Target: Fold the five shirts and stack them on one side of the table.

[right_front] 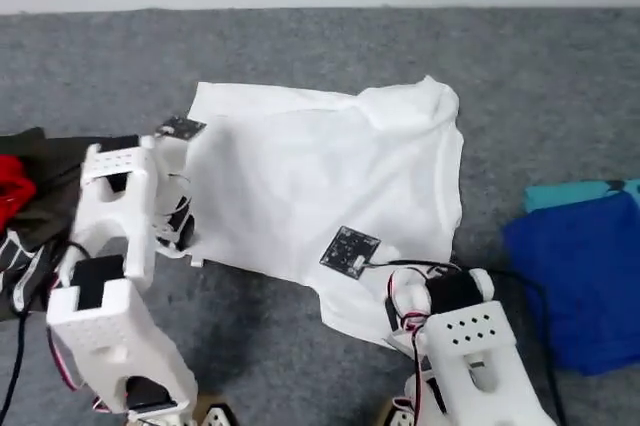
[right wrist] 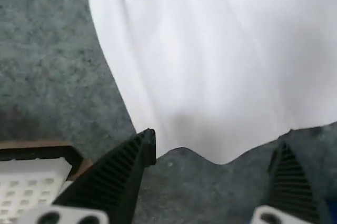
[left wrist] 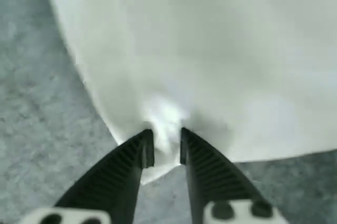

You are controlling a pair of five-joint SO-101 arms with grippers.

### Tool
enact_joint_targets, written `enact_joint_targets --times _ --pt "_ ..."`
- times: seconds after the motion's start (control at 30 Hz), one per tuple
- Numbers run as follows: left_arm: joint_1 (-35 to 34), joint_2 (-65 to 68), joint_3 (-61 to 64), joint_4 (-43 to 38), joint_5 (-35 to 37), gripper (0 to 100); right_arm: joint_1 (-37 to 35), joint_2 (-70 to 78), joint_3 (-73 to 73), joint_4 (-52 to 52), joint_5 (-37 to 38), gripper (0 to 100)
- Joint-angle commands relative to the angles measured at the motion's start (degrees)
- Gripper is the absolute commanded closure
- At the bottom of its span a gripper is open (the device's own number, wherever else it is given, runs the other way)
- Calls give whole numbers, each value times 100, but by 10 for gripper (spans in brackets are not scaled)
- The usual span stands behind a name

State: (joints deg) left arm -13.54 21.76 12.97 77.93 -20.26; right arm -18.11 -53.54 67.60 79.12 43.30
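A white shirt (right_front: 320, 186) lies spread and partly folded in the middle of the grey table. My left gripper (left wrist: 166, 145) is shut on the white shirt (left wrist: 210, 50), pinching a bunched bit of its edge; in the high view this arm (right_front: 150, 206) is at the shirt's left edge. My right gripper (right wrist: 216, 150) stands open just off the near hem of the white shirt (right wrist: 221, 50), with grey table between its fingers. That arm (right_front: 440, 316) is at the shirt's near right corner. A folded blue shirt (right_front: 585, 271) rests at the right.
A teal garment (right_front: 565, 191) peeks out behind the blue one. Dark and red clothes (right_front: 20, 196) are heaped at the left edge. The grey carpet-like table (right_front: 300, 56) is bare behind the white shirt. A pale wall runs along the back.
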Motion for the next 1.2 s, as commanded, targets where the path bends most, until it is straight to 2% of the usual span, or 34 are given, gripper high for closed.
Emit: enact_joint_targets --times 0.0,0.07,0.23,0.4,0.57,0.83,0.93,1.07,1.17 --pt "141 246 -303 -35 246 910 -13 -75 18 -92 264 772" --pt "141 378 -479 -26 273 910 -13 -75 70 -92 360 805" --pt "141 642 -620 0 273 910 -22 268 211 4 1064 704" --pt "141 721 -620 0 273 910 -13 1209 255 -163 1688 715" --pt "141 703 -629 -26 273 911 -22 2158 237 -884 1767 716" --pt "202 756 -769 0 273 985 -31 3512 229 -1719 1943 723" --pt "404 756 -752 9 273 985 -40 3705 202 -1877 1952 808" --pt "730 712 -769 220 273 986 31 3705 123 -1877 1846 978" --pt "923 695 -831 501 273 987 233 3697 -141 -1780 1407 975"
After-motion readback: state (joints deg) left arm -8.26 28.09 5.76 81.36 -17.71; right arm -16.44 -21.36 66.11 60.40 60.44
